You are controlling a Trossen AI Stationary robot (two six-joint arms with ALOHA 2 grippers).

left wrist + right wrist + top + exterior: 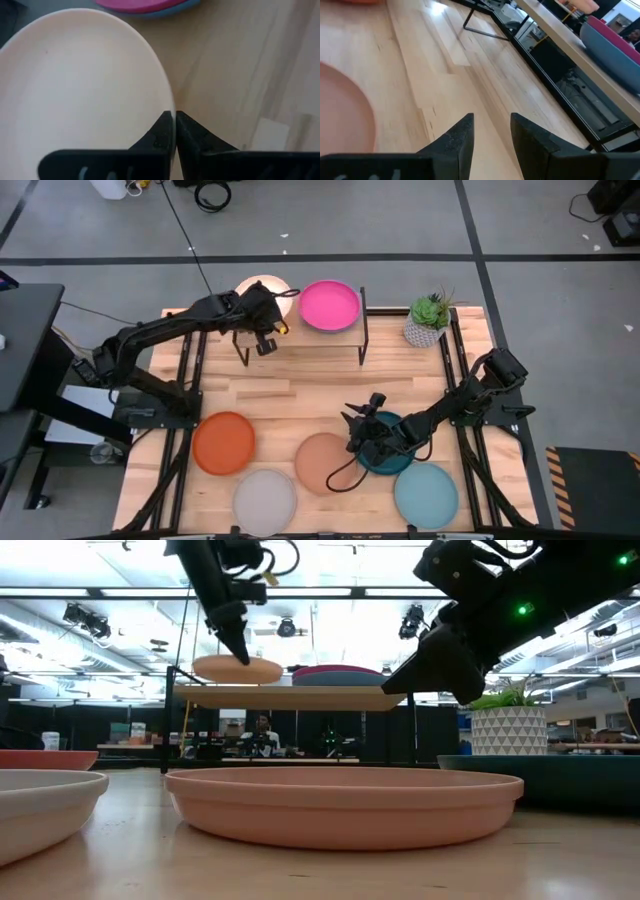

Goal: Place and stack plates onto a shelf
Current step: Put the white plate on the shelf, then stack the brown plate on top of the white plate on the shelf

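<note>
The cream plate (272, 284) hangs above the left end of the shelf (300, 340), where my left gripper (266, 312) is shut on its rim. The magenta plate (330, 305) lies stacked on the blue plate (175, 11) at the shelf's right end. My right gripper (492, 131) is open and hovers over bare tabletop between the terracotta plate (322, 462) and the dark teal plate (395, 458). The orange (224, 442), light grey (265, 498) and pale aqua (426, 495) plates rest on the table. My left gripper pinches the cream plate's rim (171, 102) between its two fingers (161, 134), one inside the bowl and one outside. It comes from above, slanting down. The plate hangs tilted, clear of the shelf's top (290, 695).
A potted plant (428, 320) stands at the table's far right corner beside the shelf. The shelf's black legs (363, 340) stand on the far half of the table. Bare wood lies between the shelf and the near plates.
</note>
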